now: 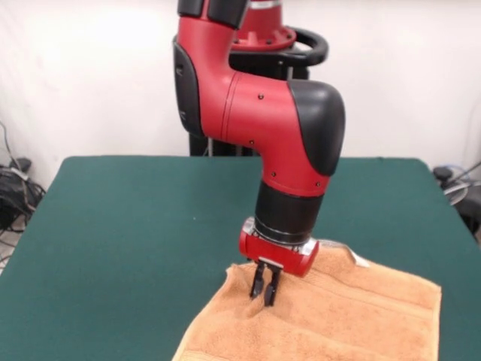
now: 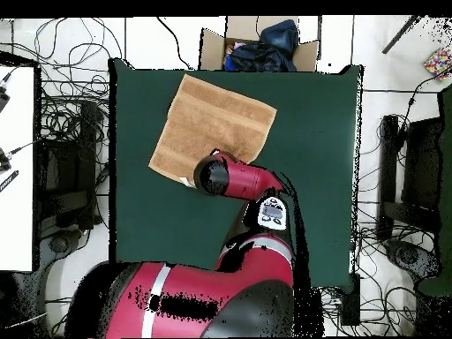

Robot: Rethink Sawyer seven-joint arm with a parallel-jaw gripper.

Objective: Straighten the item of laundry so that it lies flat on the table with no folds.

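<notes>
We see 1 green table (image 1: 113,226), 1 orange towel (image 1: 361,316) on its near edge, front view, 1 gripper (image 1: 265,289), jaws nearly together, pinching a raised towel fold.

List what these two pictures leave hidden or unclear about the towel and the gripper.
- Front view: the towel's near edge is cut off by the picture's bottom.
- Front view: whether the gripper pinches cloth or only touches it is too small to tell; its fingers stand close together.
- Overhead view: the arm covers the gripper and the towel's nearest corner.
- Overhead view: small wrinkles are unreadable.
</notes>
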